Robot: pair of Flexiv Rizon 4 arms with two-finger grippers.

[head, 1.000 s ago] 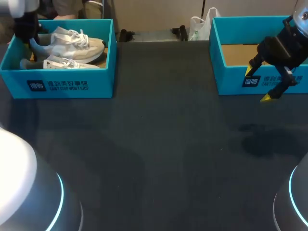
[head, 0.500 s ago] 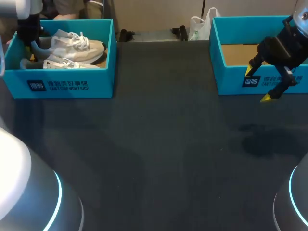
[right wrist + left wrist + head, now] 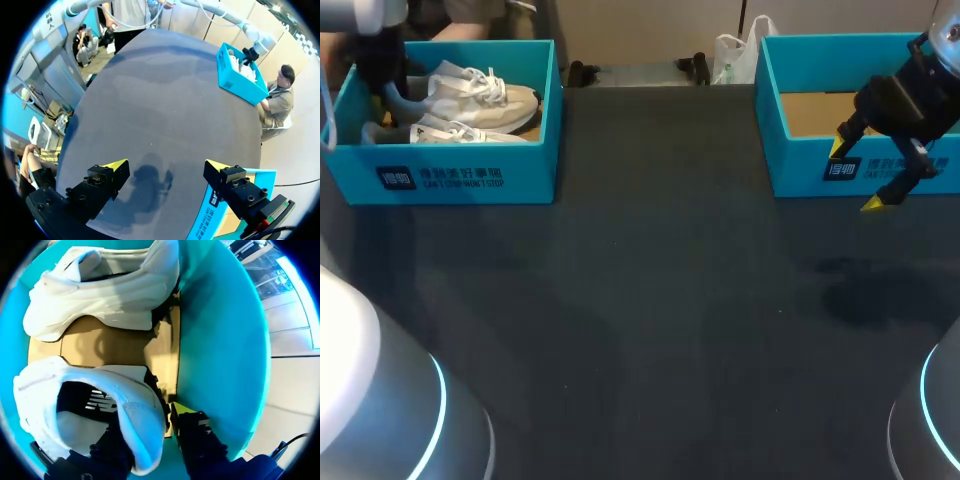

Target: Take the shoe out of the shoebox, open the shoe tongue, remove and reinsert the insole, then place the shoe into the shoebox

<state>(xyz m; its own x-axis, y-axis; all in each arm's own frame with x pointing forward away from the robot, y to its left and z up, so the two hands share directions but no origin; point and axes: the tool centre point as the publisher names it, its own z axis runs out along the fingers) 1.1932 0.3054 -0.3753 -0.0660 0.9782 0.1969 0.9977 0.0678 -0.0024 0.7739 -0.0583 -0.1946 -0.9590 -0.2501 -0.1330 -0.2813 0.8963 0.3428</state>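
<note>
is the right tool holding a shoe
No, the right tool is open above the table, with nothing in it.

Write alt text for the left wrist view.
The left gripper sits at the heel of a white shoe inside a teal shoebox. A second white shoe lies beyond it on the cardboard floor.

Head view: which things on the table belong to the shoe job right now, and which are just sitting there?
In the job:
left shoebox
shoe at the left tool

Idle for now:
second shoe in the same box
right shoebox, possibly needed later
right tool, open, by that box
</note>
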